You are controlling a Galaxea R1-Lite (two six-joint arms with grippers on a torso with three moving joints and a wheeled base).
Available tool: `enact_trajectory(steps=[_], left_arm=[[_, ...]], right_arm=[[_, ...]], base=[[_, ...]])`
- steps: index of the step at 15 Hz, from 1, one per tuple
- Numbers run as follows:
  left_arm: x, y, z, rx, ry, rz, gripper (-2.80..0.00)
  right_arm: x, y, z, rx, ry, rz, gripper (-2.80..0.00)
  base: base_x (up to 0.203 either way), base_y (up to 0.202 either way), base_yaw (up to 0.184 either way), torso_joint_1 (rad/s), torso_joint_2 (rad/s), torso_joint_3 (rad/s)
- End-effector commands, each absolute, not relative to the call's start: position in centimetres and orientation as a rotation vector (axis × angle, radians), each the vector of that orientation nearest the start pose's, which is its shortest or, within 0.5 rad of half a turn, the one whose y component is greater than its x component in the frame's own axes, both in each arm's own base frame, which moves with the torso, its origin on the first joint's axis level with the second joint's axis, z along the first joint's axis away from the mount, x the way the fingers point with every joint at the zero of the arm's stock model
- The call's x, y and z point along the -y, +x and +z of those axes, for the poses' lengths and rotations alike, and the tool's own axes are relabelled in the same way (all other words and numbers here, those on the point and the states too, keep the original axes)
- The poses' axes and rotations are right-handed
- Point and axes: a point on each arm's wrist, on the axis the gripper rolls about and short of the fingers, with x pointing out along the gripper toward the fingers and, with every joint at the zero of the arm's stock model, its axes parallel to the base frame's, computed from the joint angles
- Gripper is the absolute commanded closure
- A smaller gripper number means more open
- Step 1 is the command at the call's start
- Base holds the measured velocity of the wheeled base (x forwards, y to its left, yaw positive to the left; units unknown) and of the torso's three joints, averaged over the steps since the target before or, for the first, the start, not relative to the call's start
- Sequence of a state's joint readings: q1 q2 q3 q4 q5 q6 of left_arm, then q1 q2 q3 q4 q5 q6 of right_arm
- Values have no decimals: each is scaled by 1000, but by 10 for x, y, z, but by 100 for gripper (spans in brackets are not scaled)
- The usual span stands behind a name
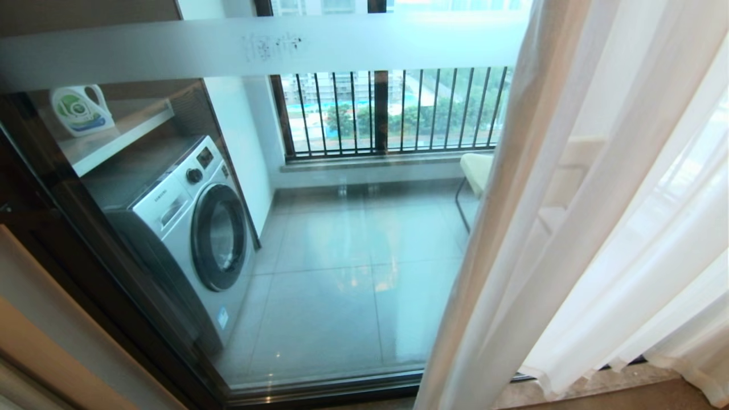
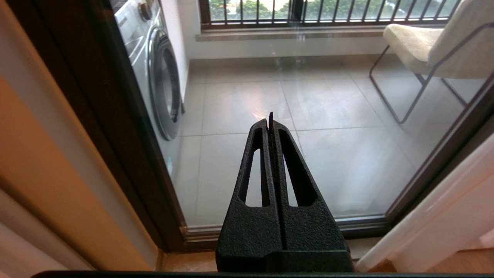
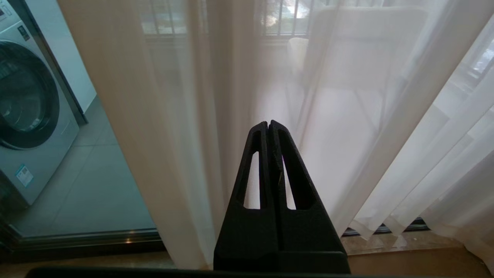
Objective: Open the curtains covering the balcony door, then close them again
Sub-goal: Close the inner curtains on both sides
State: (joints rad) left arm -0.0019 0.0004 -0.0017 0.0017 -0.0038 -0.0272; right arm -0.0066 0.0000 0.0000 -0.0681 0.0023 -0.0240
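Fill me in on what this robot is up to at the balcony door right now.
Nothing is being handled yet. The robot faces the balcony door, whose left part is bare glass while the sheer curtains hang over the right part. The left gripper is shut and empty, pointing at the uncovered glass. The right gripper is shut and empty too, aimed at the curtain folds; contact cannot be told. A washing machine stands on the balcony.

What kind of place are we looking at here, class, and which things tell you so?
Probably a flat's laundry balcony seen from indoors: a washing machine stands behind the balcony door, a barred window overlooks buildings, and sheer curtains hang inside.
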Motion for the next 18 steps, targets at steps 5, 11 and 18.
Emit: enact_trajectory(steps=[5, 11, 18], left_arm=[[0, -23, 76, 0, -28, -6, 0], [0, -23, 76, 0, -28, -5, 0], [0, -23, 76, 0, -29, -6, 0]], right_arm=[[0, -23, 83, 67, -25, -5, 0], [0, -23, 83, 68, -25, -5, 0], [0, -23, 83, 67, -25, -5, 0]], base=[[0, 188, 1, 2, 4, 3], [0, 190, 1, 4, 3, 3], [0, 78, 0, 2, 1, 3]])
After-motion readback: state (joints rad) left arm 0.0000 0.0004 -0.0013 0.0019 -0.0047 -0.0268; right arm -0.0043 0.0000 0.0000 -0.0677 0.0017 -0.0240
